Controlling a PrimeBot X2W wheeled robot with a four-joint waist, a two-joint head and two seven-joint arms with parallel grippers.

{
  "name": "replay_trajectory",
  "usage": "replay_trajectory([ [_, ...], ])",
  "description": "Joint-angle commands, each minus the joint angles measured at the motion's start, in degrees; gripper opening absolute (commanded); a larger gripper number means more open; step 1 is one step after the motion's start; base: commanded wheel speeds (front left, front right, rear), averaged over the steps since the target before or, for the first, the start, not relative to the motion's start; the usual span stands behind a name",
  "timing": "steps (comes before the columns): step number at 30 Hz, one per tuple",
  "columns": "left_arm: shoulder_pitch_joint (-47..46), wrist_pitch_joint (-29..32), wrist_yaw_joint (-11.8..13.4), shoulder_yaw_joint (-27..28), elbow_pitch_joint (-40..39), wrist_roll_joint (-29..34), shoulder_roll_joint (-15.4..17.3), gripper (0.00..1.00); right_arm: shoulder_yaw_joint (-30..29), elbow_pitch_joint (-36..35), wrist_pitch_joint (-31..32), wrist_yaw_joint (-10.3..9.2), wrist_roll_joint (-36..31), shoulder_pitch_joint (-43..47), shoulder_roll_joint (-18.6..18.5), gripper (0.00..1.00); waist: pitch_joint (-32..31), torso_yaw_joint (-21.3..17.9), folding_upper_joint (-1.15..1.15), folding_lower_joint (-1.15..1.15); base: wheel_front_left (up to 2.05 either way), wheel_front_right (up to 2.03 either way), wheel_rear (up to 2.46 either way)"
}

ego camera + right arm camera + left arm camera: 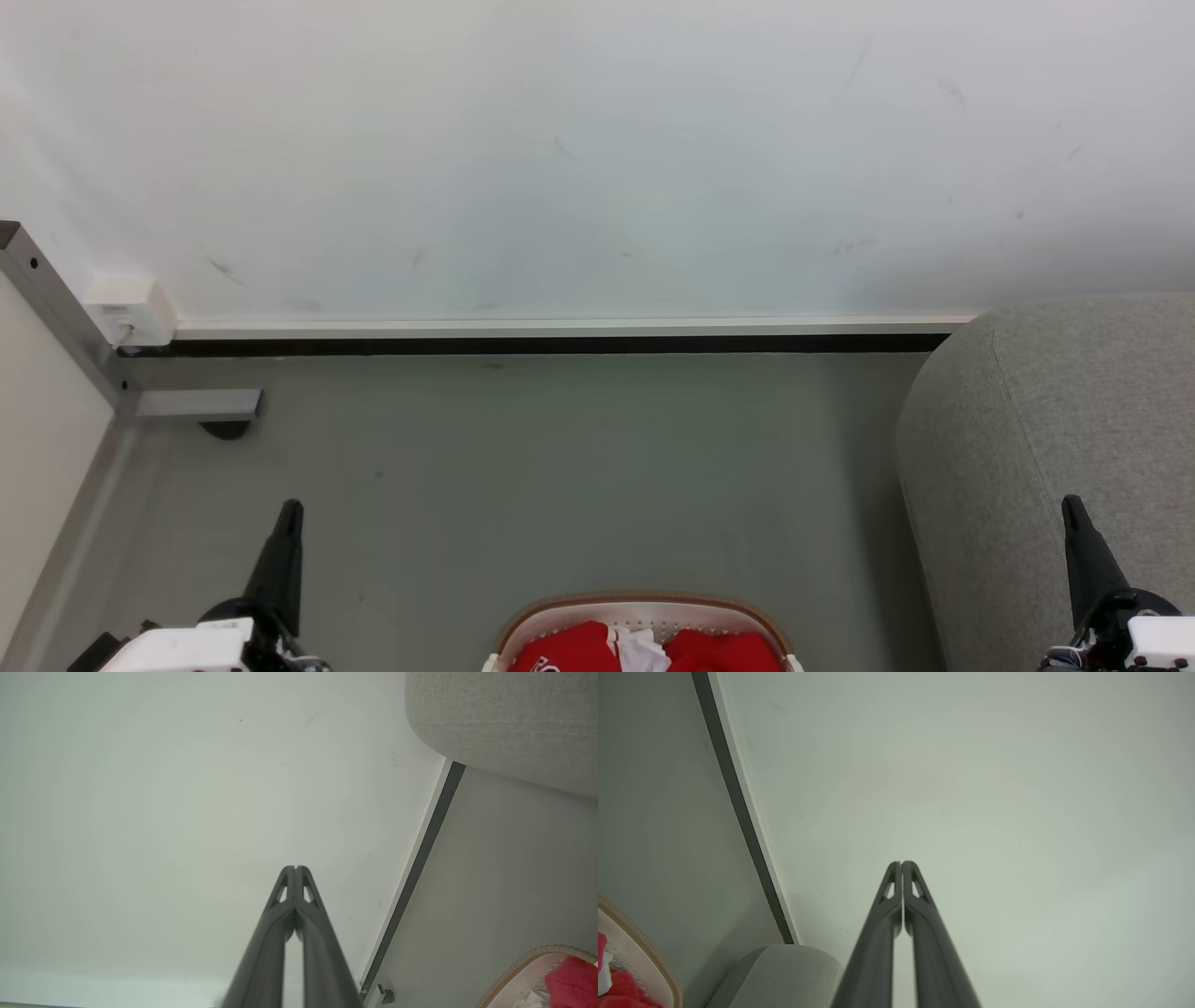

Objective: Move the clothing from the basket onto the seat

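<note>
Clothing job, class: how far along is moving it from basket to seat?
Done: nothing; the red clothing lies in the basket, and the seat's visible part carries none. In hand: nothing; left gripper and right gripper hover with fingers shut, holding nothing. Left: every garment.

The clothing (571, 650) lies in the basket (642, 598), which stands on the floor (523, 467) at the near middle, between the left gripper (291, 509) on its left and the right gripper (1072, 504) on its right, with the seat (1036, 420) also to its right and the wall (597, 140) behind everything.
</note>
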Motion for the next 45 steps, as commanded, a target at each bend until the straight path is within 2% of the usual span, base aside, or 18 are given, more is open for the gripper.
replay_trajectory([
  [1, -0.6, 0.3, -0.2, 0.2, 0.0, -0.5, 0.0, 0.0, -0.3, 0.2, 0.2, -0.12, -0.4, -0.7, 0.0, 0.0, 0.0, 0.0, 0.0, 0.0, 0.0, 0.0, 0.0],
  [6, -0.6, 0.3, -0.2, 0.2, 0.0, -0.5, 0.0, 0.0, -0.3, 0.2, 0.2, -0.12, -0.4, -0.7, 0.0, 0.0, 0.0, 0.0, 0.0, 0.0, 0.0, 0.0, 0.0],
  [7, 0.1, 0.0, 0.0, 0.0, 0.1, 0.0, 0.0, 1.0, 0.0, 0.1, 0.0, 0.0, 0.0, 0.1, 0.0, 1.0, 0.0, 0.0, 0.0, 0.0, 0.0, 0.0, 0.0],
  [14, 1.5, -2.5, 0.0, -1.0, -1.2, 1.9, -0.2, 1.0, 2.0, -0.6, -2.4, -0.01, -1.5, 0.8, 0.2, 1.0, 0.0, 0.1, 0.0, 0.0, 0.0, 0.0, 0.0],
  [21, 1.9, -4.4, 0.0, -1.3, -3.5, 7.6, -0.1, 1.0, 3.5, -2.2, -4.4, -0.01, -5.7, 0.6, 0.0, 1.0, 0.0, -0.1, 0.0, 0.0, 0.0, 0.0, 0.0],
  [33, 2.9, -7.3, 1.3, -1.7, -6.5, 25.2, 0.0, 1.0, 6.0, -6.3, -7.3, -0.03, -20.7, 0.8, -0.7, 1.0, 0.0, -0.3, 0.0, 0.0, 0.0, 0.0, 0.0],
  [42, 4.0, -9.3, 1.7, -3.0, -8.8, 38.1, 0.2, 1.0, 8.1, -6.7, -9.3, -0.03, -32.0, 1.2, -2.0, 1.0, -0.2, -0.5, 0.0, 0.0, 0.0, 0.0, 0.0],
  [45, 4.5, -9.9, 3.0, -3.9, -8.9, 43.2, 1.0, 1.0, 8.3, -6.6, -9.9, -0.04, -36.0, 1.4, -2.0, 1.0, -0.3, -0.6, 0.0, 0.0, 0.0, 0.0, 0.0],
])
